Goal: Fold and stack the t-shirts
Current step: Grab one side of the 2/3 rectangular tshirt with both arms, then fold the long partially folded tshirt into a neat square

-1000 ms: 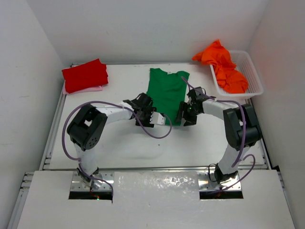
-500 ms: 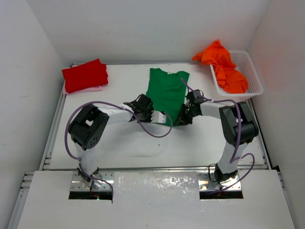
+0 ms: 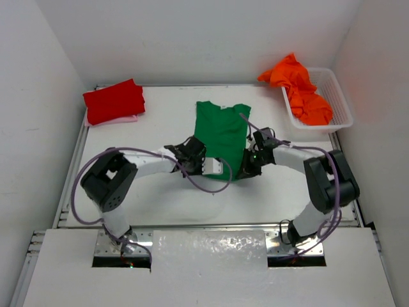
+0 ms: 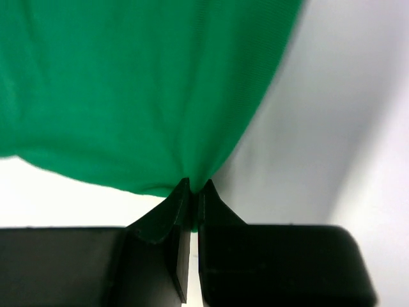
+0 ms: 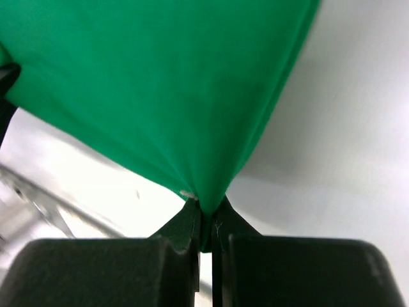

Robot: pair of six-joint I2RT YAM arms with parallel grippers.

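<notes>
The green t-shirt (image 3: 220, 131) lies mid-table (image 3: 153, 195), collar at the far end. From above I see only both arms meeting at its near hem. The wrist cameras show the grip: the left pincer (image 4: 192, 190) is pressed together on a pinch of the hem, and the right pincer (image 5: 206, 210) pinches it likewise. The cloth is smooth, faint creases fanning from each pinch. Far left, the red t-shirt (image 3: 114, 100) sits folded on the pink t-shirt (image 3: 124, 119). The orange t-shirt (image 3: 300, 89) spills from the mesh basket (image 3: 342, 105).

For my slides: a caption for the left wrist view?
Left gripper shut on the edge of the green t-shirt, white table behind.
</notes>
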